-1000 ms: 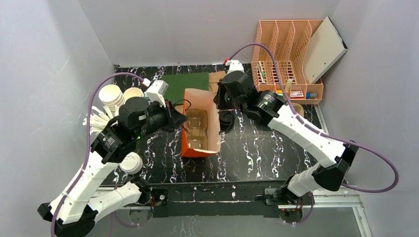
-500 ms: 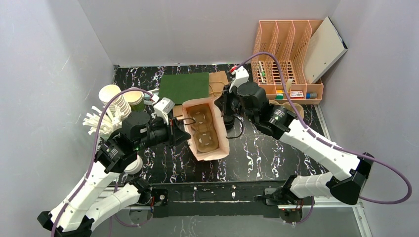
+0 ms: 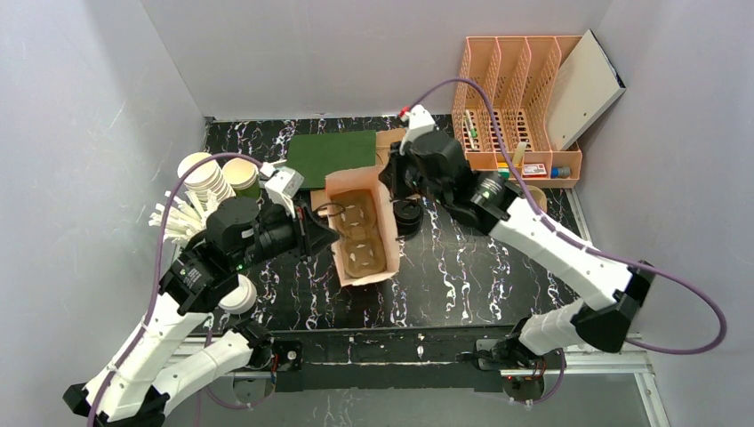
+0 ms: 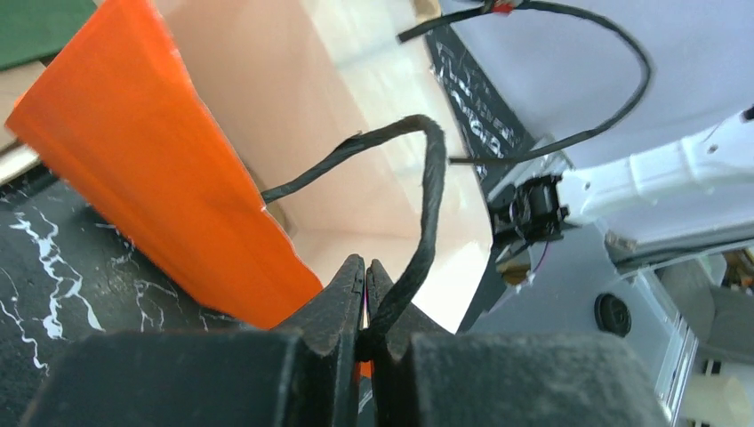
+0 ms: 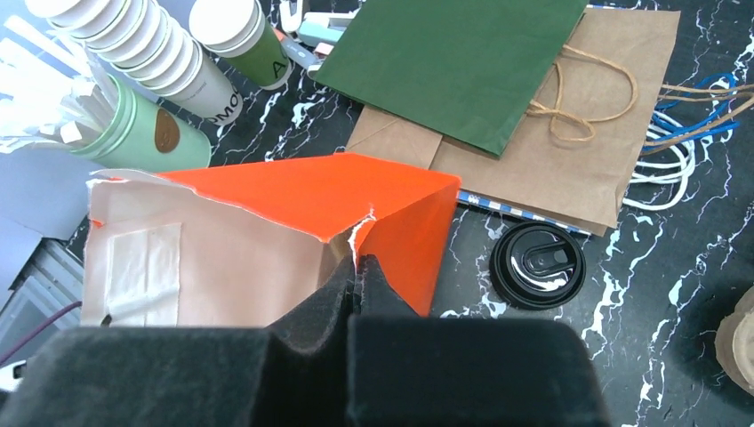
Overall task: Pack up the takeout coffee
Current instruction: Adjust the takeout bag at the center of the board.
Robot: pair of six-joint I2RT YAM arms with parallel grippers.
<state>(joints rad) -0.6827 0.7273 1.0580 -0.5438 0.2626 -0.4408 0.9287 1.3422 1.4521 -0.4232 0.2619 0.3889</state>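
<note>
- Top view: the orange paper bag is open in the middle of the tabletop, with a brown cup tray inside; the left gripper is at its left rim and the right gripper at its far right corner; a stack of black lids stands on the tabletop just right of the bag, outside it
- Left wrist view: the jaws are pressed together and pinch the black cord handle of the bag
- Right wrist view: the jaws are closed on the torn top edge of the orange wall; the stack of black lids is just beside the bag; behind, a green bag lies flat on a brown bag
</note>
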